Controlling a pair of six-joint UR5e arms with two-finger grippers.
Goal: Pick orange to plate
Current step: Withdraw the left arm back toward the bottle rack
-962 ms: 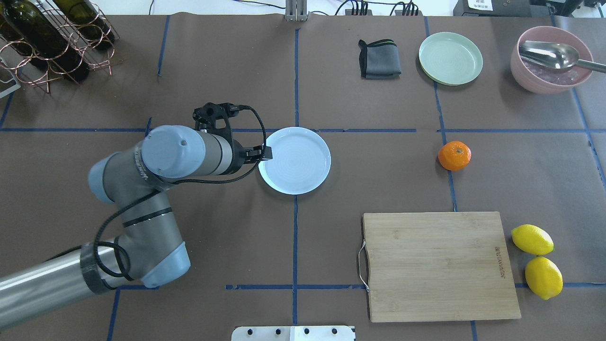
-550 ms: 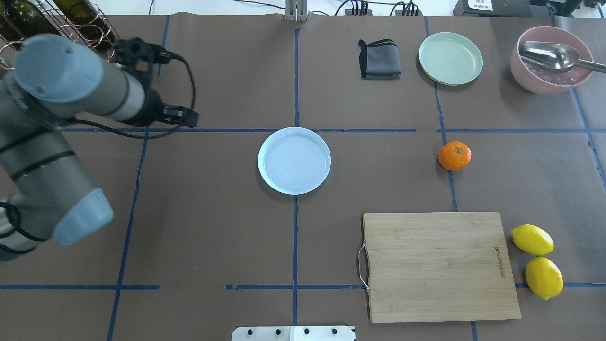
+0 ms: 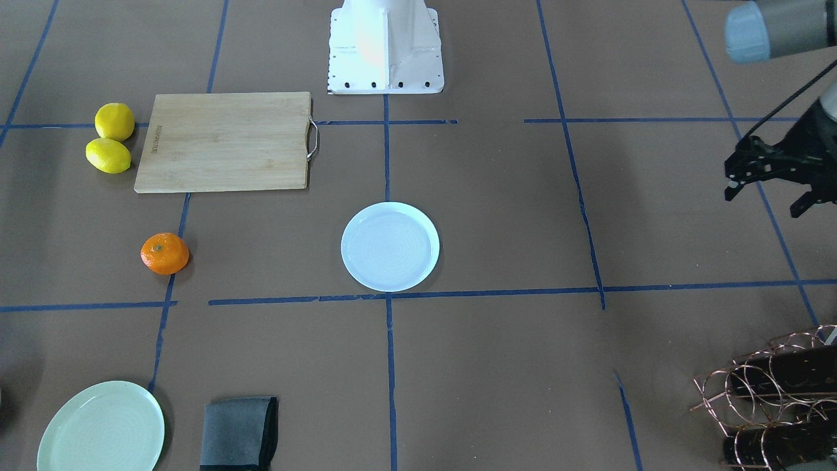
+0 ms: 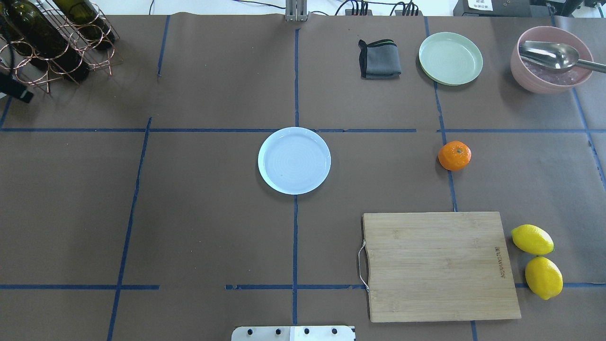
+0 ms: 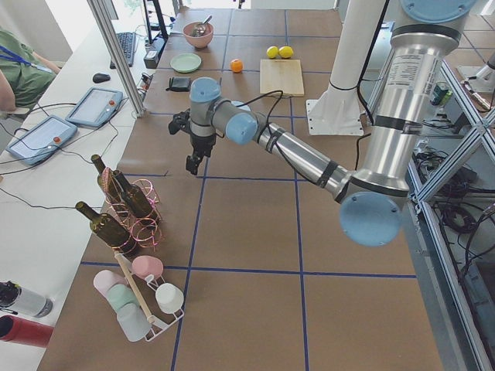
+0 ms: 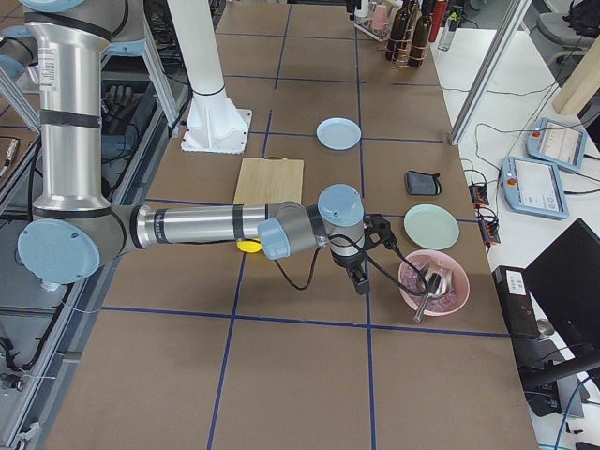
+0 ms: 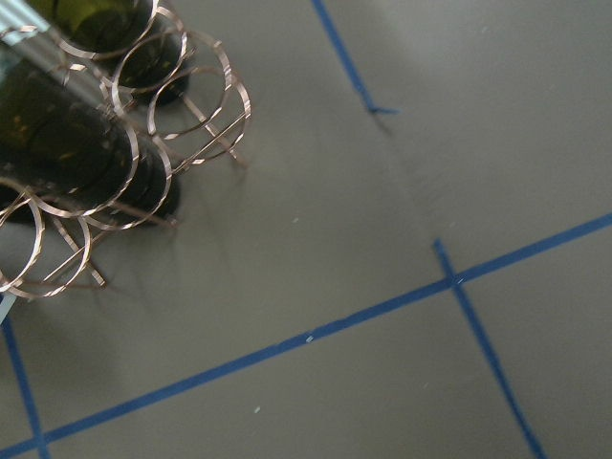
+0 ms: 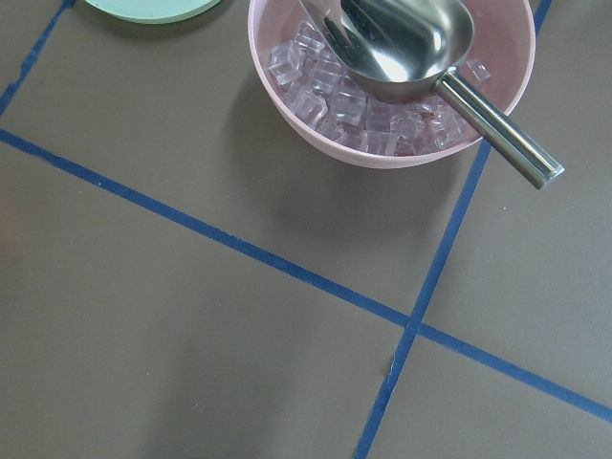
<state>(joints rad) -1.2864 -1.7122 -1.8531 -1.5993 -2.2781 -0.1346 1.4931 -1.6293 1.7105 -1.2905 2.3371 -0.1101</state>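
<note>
Orange (image 4: 454,156) unmoved, well apart from plate (image 4: 294,160), on the robot's right side. Plate unmoved too. Left gripper (image 3: 764,201) gone from the plate's rim, pulled back near bottle rack (image 4: 57,42), fingers spread wide, empty. Right gripper (image 6: 361,281) near pink bowl (image 6: 433,281); wide open.

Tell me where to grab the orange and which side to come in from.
Grip the orange across its widest middle, coming straight down from above. It sits stem-up and slightly flattened, so its round sides should offer an even two-sided hold. It lies free, apart from the cutting board, which likely leaves room on every side.
</note>
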